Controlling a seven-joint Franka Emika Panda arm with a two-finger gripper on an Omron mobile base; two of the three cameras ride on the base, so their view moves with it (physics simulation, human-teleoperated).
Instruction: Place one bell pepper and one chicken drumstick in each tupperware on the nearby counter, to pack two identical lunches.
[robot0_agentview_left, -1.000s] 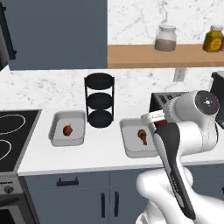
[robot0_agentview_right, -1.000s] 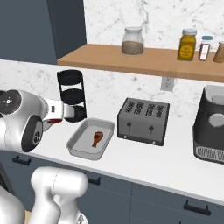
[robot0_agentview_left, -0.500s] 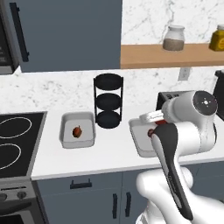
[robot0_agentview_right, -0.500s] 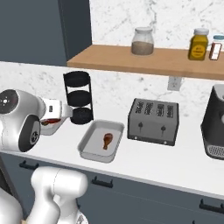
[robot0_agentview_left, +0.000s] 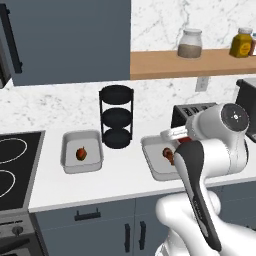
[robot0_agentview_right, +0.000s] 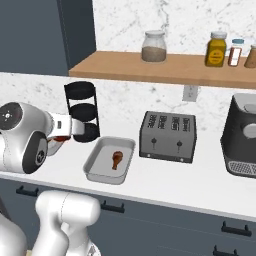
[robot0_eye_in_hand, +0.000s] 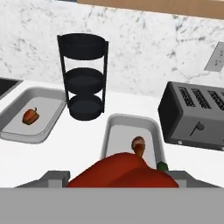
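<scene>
Plainly, the gripper (robot0_eye_in_hand: 119, 178) is clamped on 1 large red bell pepper (robot0_eye_in_hand: 109, 171), whose green stem pokes out on one side. It hangs over the near end of the right tupperware (robot0_eye_in_hand: 112, 127), which sits just in front and to the right of the black 3-tier rack (robot0_eye_in_hand: 83, 78). 1 chicken drumstick (robot0_eye_in_hand: 138, 144) lies in that tray. The left tupperware (robot0_eye_in_hand: 13, 114) sits to the left of the rack, near it but apart, with 1 small red pepper (robot0_eye_in_hand: 29, 116) inside.

Right of the rack stands a dark toaster (robot0_eye_in_hand: 192, 116); farther right is a black coffee machine (robot0_agentview_right: 242, 135). Above the rack and off to its right, a wooden shelf (robot0_agentview_right: 165, 67) carries a glass jar (robot0_agentview_right: 153, 46) and a yellow jar (robot0_agentview_right: 216, 49); their labels are too small to read.

Against half a second ago, the whole scene has slid across both base views, so the cameras moved; both trays keep their places beside the rack.

The white counter (robot0_eye_in_hand: 65, 153) runs under the rack, with a marbled wall behind and a socket (robot0_eye_in_hand: 214, 57) in it. A black stove (robot0_agentview_left: 12, 170) lies well left of the rack.
</scene>
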